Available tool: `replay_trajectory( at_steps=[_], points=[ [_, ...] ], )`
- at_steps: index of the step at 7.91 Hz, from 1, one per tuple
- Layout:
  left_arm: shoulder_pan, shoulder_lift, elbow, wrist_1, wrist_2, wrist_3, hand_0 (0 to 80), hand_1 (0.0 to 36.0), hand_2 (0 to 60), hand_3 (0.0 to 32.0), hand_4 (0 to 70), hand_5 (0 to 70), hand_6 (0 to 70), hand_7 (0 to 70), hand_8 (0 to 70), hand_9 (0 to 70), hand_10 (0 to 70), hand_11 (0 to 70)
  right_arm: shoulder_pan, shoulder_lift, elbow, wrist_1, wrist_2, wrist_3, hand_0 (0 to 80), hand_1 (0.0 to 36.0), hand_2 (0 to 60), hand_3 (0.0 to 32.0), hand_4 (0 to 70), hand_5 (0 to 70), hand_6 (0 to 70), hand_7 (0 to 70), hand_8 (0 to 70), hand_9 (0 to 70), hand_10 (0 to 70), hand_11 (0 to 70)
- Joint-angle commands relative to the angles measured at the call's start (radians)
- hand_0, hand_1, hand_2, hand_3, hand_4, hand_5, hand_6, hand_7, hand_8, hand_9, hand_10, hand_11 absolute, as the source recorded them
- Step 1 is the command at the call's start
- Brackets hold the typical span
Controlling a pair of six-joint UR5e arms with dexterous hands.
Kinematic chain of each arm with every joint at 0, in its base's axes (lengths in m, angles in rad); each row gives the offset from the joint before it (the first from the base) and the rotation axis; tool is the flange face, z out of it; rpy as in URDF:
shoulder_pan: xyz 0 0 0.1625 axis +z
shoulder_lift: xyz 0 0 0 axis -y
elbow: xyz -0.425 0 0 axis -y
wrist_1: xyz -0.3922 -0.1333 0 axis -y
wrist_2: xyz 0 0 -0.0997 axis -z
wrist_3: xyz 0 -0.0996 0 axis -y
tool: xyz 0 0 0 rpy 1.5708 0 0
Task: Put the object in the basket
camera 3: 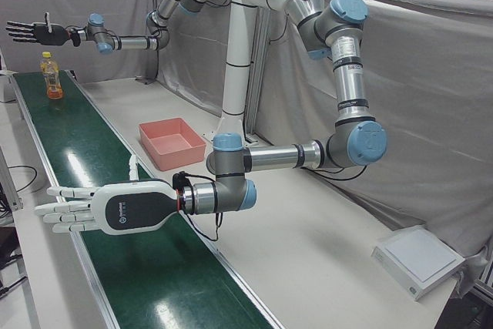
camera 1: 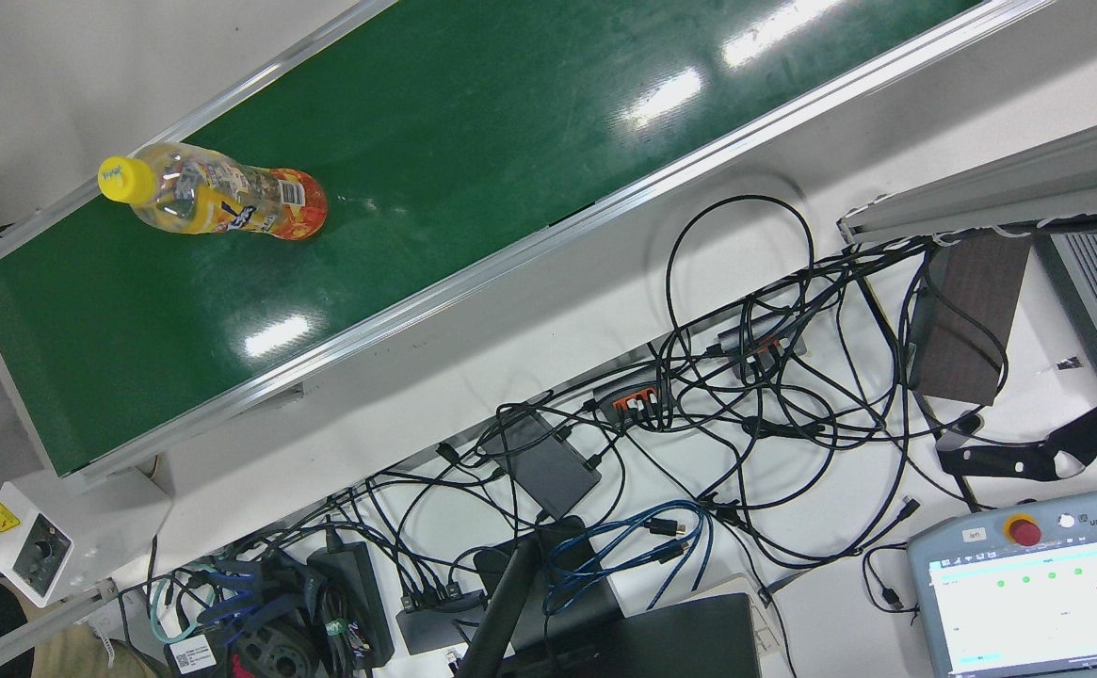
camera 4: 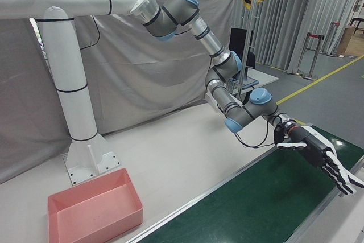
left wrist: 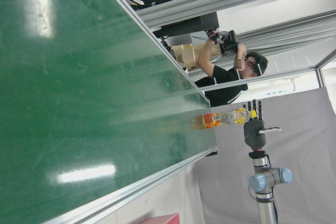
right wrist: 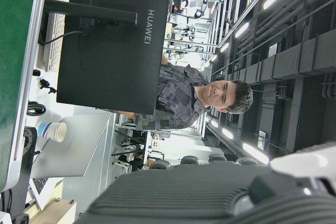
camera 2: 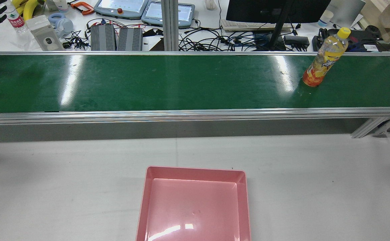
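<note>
Your bottle (camera 2: 325,58) stands upright near the belt's (camera 2: 168,82) right end in the rear view. That view shows the pink basket (camera 2: 195,204) but not both hands; the left-front view does. Right hand (camera 3: 31,31), spread flat, holds nothing beyond the bottle. Left hand (camera 3: 100,209), likewise spread, is well apart.

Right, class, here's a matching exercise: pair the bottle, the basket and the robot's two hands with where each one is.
Things:
1 pink basket
2 right hand
3 juice bottle
4 left hand

Places:
A upright on the green conveyor belt
B empty, on the white table
C open, over the belt, far from the bottle
D open, close to the bottle

Pairs: 1-B, 2-D, 3-A, 4-C
</note>
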Motion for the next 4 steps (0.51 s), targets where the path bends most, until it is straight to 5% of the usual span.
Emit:
replay_trajectory(
  at_steps=[1, 4],
  points=[
    [0.000, 0.000, -0.001, -0.001, 0.000, 0.000, 46.9, 4.5, 0.0, 0.0, 16.6, 11.4, 0.0, 0.0, 5.0, 8.4, 5.2, 8.3, 0.000, 0.000, 0.000, 0.000, 0.000, 0.000, 0.0, 0.0, 0.0, 0.0, 0.0, 0.0, 0.0, 0.0, 0.0, 0.0, 0.0, 0.0],
    [0.000, 0.000, -0.002, -0.001, 0.000, 0.000, 46.9, 4.3, 0.0, 0.0, 16.6, 11.7, 0.0, 0.0, 5.0, 8.2, 5.5, 8.6, 0.000, 0.000, 0.000, 0.000, 0.000, 0.000, 0.0, 0.0, 0.0, 0.0, 0.0, 0.0, 0.0, 0.0, 0.0, 0.0, 0.0, 0.0]
  ],
)
